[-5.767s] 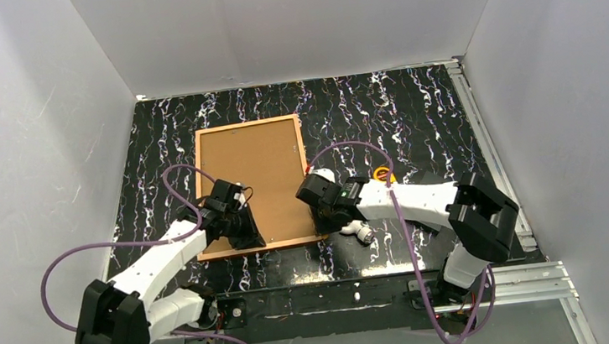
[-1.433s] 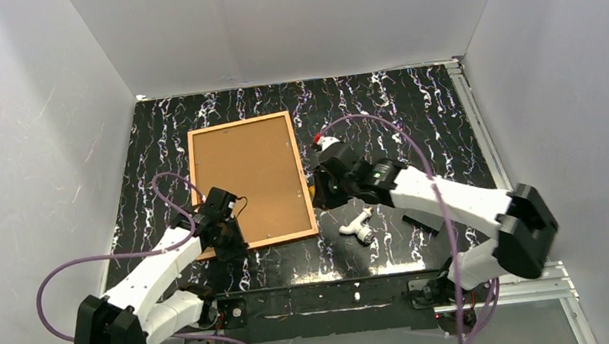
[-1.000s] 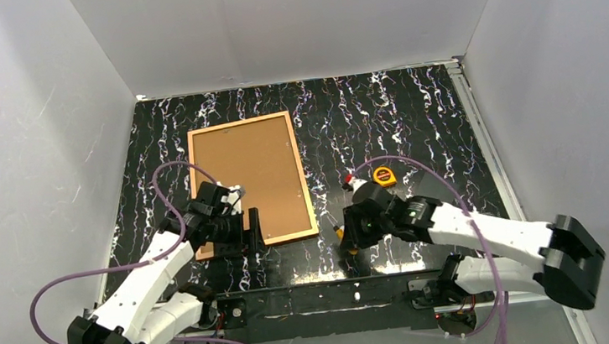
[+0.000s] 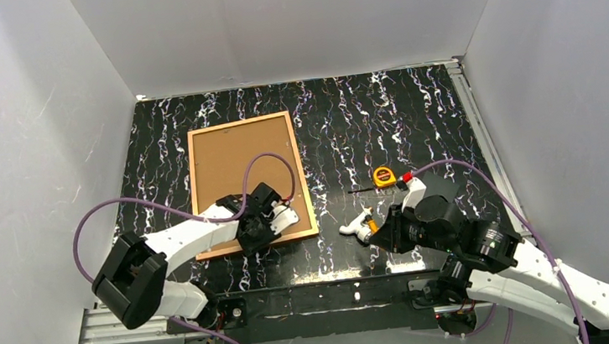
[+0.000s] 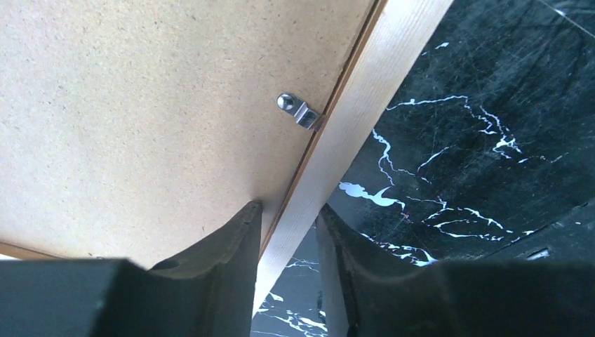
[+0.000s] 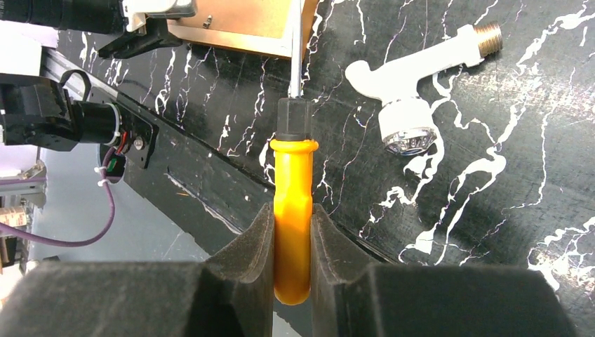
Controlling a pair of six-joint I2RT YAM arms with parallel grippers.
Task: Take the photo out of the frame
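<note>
**A:** From overhead, where is the frame [image 4: 238, 170]?

**B:** It lies flat on the counter [image 4: 363, 116], tan back up. The left end effector [image 4: 266, 226] sits at about the middle of its near rail. The right end effector [image 4: 377, 234] is well apart from the frame, off to the frame's right, with a white tap [image 4: 355, 227] just beside it (a yellow tape measure [image 4: 383, 175] lies a little beyond).

**A:** And the left wrist camera?

**B:** The wooden rail [image 5: 393, 42] runs straight between the two fingers. One finger is over the backing board [image 5: 140, 105], the other on the counter side. Both stand close against the rail, but I cannot tell whether they actually pinch it. A small metal clip [image 5: 298, 111] sits just ahead of the fingertips, bridging board and rail.

**A:** Right wrist?

**B:** The fingers are clenched on the orange handle of a screwdriver [image 6: 292, 175]. Its shaft points straight ahead toward the frame's corner, which lies well ahead and slightly left. The tap lies ahead to the right.
</note>
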